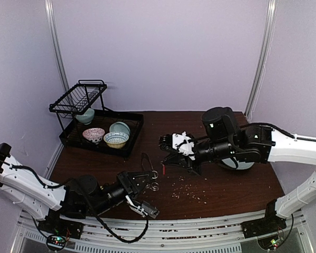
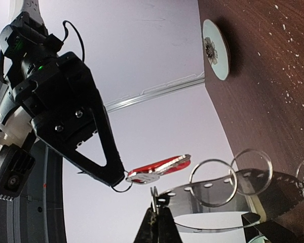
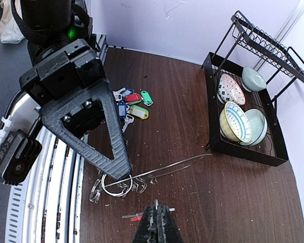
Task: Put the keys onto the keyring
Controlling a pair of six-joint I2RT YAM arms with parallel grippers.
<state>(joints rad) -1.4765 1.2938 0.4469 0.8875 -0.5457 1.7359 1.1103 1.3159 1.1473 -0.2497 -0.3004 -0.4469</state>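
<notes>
Pressed together at the bottom of its own wrist view, the right gripper [image 3: 154, 223] pinches the red-tagged key [image 2: 159, 168] by its small ring. The key hangs just beside the keyring [image 2: 180, 195], its tip close to one of the wire rings [image 2: 213, 161] along the rim; I cannot tell whether they touch. The left gripper [image 2: 156, 221] is also clamped tight, on the keyring's rim, holding the loop up edgewise over the desk [image 1: 226, 190], left of the middle and towards the near edge. The other keys [image 3: 131, 104] lie in a small heap by the near edge, on the left arm's side. A pale green plate [image 2: 215, 48] sits towards the right edge.
</notes>
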